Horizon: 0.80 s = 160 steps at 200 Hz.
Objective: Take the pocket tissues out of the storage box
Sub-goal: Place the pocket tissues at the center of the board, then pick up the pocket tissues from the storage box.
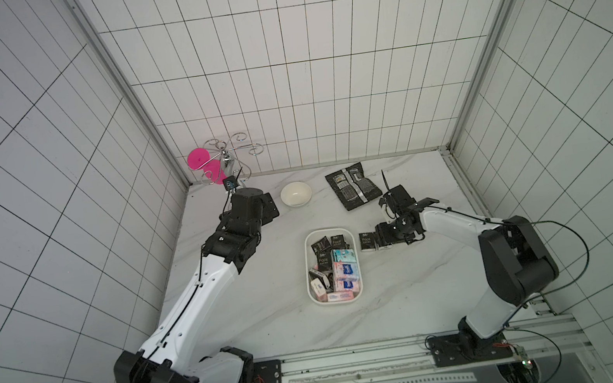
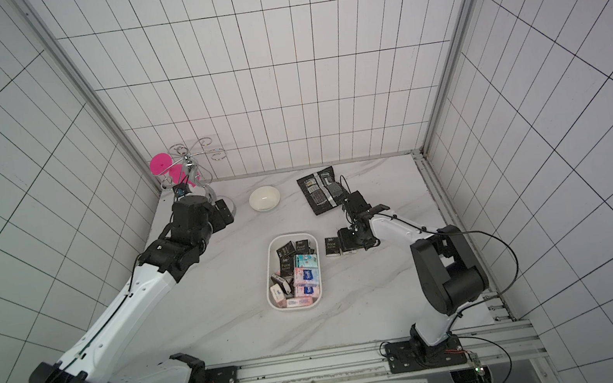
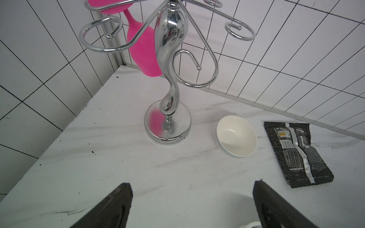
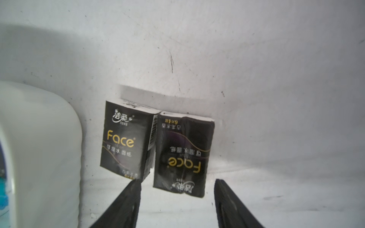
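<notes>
Lying on the desk (image 4: 256,79) just outside the storage box (image 4: 49,138), two black pocket tissues (image 4: 122,138) count as removed — right hand (image 4: 177,182) spread, gripping nothing; left hand (image 3: 192,184) spread, parked aside.

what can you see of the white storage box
The storage box is a shallow white plastic tray with rounded corners, lying flat mid-table on the marble-look tabletop. It is crowded with pocket tissues: black, pink-white and one teal packet. Two black Face packets lie just outside it, apart from its wall.
</notes>
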Each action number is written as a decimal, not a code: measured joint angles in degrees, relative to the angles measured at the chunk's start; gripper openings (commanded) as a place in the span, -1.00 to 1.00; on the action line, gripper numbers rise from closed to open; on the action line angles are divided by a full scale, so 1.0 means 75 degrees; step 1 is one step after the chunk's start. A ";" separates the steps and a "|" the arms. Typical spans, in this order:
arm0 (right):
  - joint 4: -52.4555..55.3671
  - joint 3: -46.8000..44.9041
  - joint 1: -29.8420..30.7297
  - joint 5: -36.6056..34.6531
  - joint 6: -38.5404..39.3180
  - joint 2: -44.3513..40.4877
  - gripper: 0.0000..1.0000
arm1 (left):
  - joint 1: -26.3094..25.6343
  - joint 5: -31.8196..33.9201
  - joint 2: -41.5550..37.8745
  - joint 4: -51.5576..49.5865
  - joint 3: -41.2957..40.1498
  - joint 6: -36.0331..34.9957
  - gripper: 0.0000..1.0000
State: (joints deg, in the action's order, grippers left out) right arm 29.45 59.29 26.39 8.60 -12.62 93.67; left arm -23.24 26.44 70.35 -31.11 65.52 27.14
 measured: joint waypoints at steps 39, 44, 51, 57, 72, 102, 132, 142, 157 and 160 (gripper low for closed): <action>0.0184 0.0023 0.0160 -0.0189 0.0032 -0.0525 0.26 | -0.0061 0.0047 0.0006 0.0000 0.0000 0.0012 0.97; 0.0216 0.0041 0.0248 -0.0239 0.0041 -0.0580 0.26 | -0.0067 0.0050 0.0015 0.0000 0.0000 0.0015 0.97; 0.0265 0.0090 0.0402 -0.0286 0.0047 -0.0632 0.26 | -0.0082 0.0055 0.0035 0.0000 0.0000 0.0017 0.97; 0.0297 0.0181 0.0597 -0.0321 0.0050 -0.0664 0.26 | -0.0085 0.0064 0.0064 0.0000 0.0000 0.0035 0.97; 0.0323 0.0472 0.1128 -0.0385 0.0050 -0.0676 0.27 | -0.0096 0.0076 0.0169 0.0003 0.0000 0.0061 0.97; 0.0312 0.1326 0.2256 -0.0472 0.0117 -0.0586 0.26 | -0.0184 0.0102 0.0356 0.0003 0.0000 0.0093 0.97; 0.0251 0.2098 0.2961 -0.0460 0.0321 -0.0047 0.26 | -0.0283 0.0152 0.0443 0.0003 0.0003 0.0093 0.97; 0.0256 0.2159 0.3066 -0.0469 0.0376 0.0108 0.27 | -0.0294 0.0184 0.0452 0.0000 0.0003 0.0090 0.97; 0.0405 0.2133 0.3235 -0.0466 0.0495 0.0204 0.30 | -0.0294 0.0274 0.0452 0.0003 0.0003 0.0055 0.97; 0.0428 0.2113 0.3270 -0.0466 0.0533 0.0204 0.30 | -0.0294 0.0291 0.0452 0.0003 0.0003 0.0052 0.97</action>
State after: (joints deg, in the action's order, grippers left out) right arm 32.67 75.13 50.92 5.10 -8.62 95.20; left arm -25.45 28.62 73.73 -31.09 65.54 27.53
